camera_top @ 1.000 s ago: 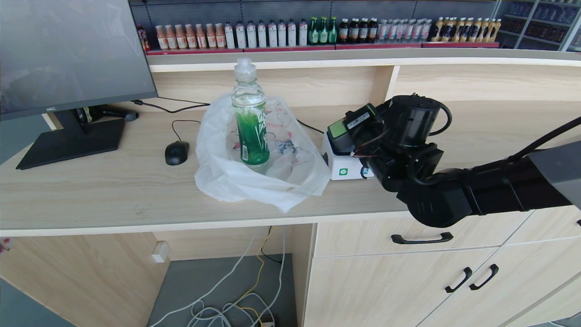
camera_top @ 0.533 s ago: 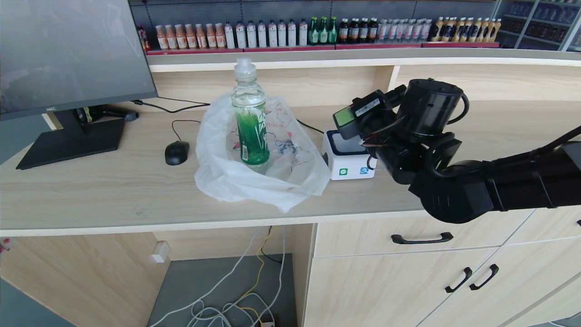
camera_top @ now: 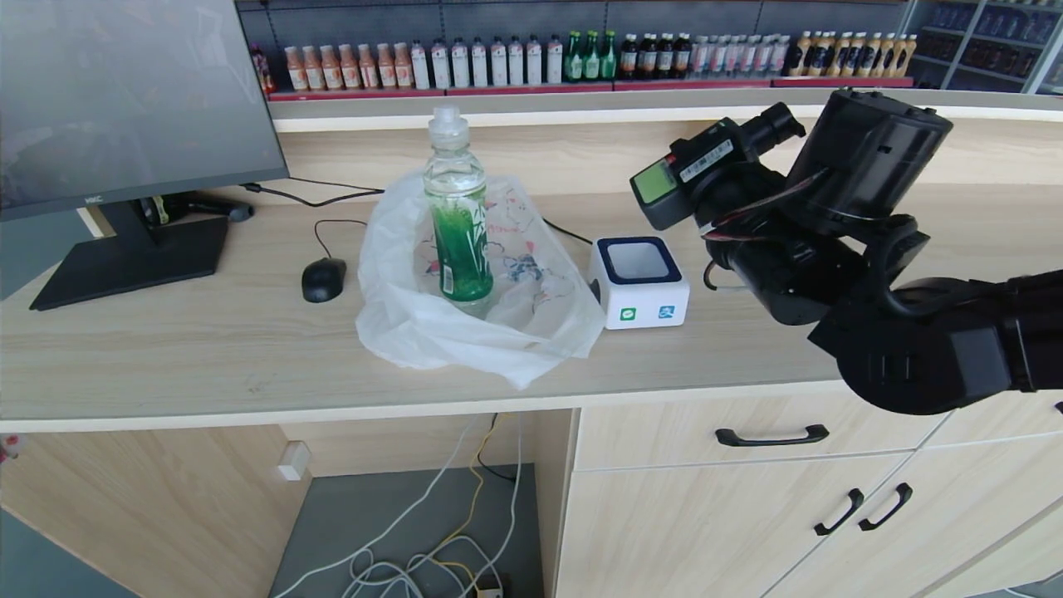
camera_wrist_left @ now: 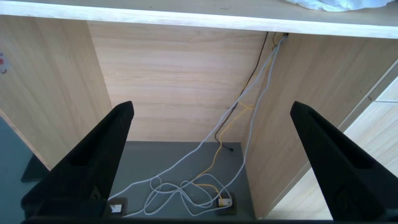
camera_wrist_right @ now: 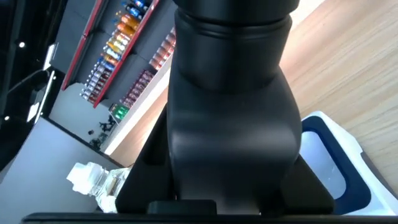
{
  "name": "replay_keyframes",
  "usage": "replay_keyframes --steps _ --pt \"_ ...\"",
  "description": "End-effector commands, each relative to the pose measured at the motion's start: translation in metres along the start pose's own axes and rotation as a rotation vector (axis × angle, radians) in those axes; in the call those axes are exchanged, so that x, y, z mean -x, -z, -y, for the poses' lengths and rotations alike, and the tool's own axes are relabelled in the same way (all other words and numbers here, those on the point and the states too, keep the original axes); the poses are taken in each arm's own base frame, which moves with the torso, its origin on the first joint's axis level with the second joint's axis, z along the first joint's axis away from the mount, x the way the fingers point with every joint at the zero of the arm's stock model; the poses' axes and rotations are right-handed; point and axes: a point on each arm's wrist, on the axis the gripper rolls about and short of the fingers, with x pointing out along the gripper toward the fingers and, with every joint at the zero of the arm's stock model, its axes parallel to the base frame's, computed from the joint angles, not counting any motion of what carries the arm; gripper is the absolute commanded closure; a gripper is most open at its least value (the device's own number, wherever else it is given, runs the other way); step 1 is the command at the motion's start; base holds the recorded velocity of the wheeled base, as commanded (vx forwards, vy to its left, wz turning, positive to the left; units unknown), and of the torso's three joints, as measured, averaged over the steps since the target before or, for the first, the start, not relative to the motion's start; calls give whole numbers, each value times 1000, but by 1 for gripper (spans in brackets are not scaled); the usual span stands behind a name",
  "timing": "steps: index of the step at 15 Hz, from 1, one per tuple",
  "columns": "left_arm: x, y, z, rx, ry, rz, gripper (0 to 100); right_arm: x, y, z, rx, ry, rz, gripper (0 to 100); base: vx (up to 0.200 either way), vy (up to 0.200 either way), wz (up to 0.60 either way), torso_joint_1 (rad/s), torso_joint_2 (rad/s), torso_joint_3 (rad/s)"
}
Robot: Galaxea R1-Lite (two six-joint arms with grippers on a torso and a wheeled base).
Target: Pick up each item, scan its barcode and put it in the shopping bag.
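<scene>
Pale wood forms the table (camera_top: 208,349) that runs across the head view. Near the middle of the frame a white plastic shopping bag (camera_top: 415,332) lies open on it, and a clear bottle (camera_top: 457,241) with a green label stands upright inside the bag. Just right of the bag sits a white, cube-shaped barcode scanner (camera_top: 639,286), its dark-rimmed window facing up. A black mouse (camera_top: 323,279) lies left of the bag, and a dark monitor (camera_top: 124,91) takes up the upper left corner. Bottled drinks (camera_top: 581,58) line a shelf along the top edge. The right arm (camera_top: 830,266) hangs at the right of the frame, above the table and apart from the scanner. The right claw is partly closed, holding a black object.

In the left wrist view, the left claw (camera_wrist_left: 211,106) is spread wide, with nothing between its fingers (camera_wrist_left: 93,168). It sits below the table's edge, facing a wooden recess where loose cables (camera_wrist_left: 186,186) trail over a grey floor (camera_wrist_left: 180,158). A scrap of the white bag shows at the top right corner.

In the right wrist view, the black object held in the right claw covers the centre. The barcode scanner (camera_wrist_right: 333,165) lies at the lower right and the bottle's white cap (camera_wrist_right: 87,177) at the lower left.
</scene>
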Motion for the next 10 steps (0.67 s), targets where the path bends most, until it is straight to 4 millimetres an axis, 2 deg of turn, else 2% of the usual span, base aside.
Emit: replay_keyframes --steps 1,4,6,10 --pt "0 0 0 1 0 0 0 20 -12 -13 3 -40 2 100 0 0 0 0 0 0" --pt "0 0 0 1 0 0 0 34 -16 -10 83 -60 17 100 0 0 0 0 0 0" --pt "0 0 0 1 -2 0 0 44 -17 -5 226 -139 89 100 0 0 0 0 0 0" --pt "0 0 0 1 0 0 0 61 -7 12 467 -256 79 100 0 0 0 0 0 0"
